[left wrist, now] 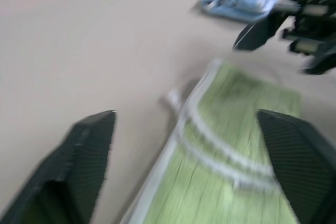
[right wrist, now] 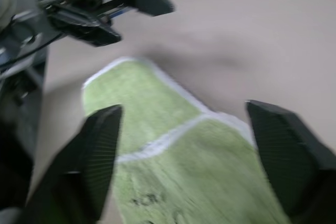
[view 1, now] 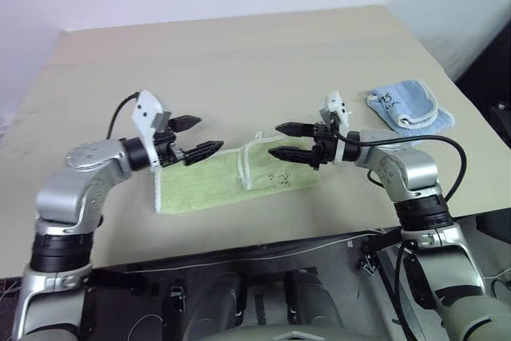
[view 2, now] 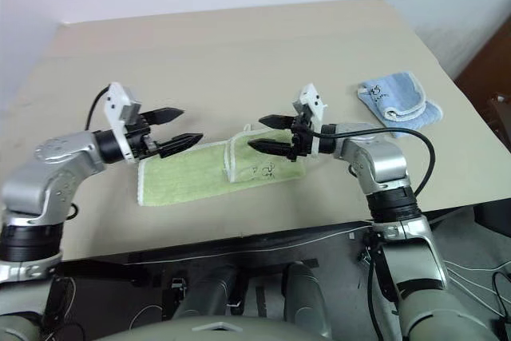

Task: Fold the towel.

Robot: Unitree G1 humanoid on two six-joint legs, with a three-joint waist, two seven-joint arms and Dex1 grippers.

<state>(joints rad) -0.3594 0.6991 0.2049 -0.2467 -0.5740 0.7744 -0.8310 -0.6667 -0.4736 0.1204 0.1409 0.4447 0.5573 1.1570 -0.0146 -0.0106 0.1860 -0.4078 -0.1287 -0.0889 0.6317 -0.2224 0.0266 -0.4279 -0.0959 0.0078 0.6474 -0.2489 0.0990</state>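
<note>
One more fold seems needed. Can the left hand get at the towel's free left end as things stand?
Probably yes: the left hand hangs open just above the towel, and nothing lies between them.

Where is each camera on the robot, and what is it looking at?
Left eye view: on the head, looking down at the table, towel, blue cloth, both arms.
Right eye view: beside it, same scene.
Left wrist view: behind the open left pincer, facing the towel, blue cloth and the other pincer.
Right wrist view: behind the open right pincer, facing the towel and left pincer.
All share the towel.
</note>
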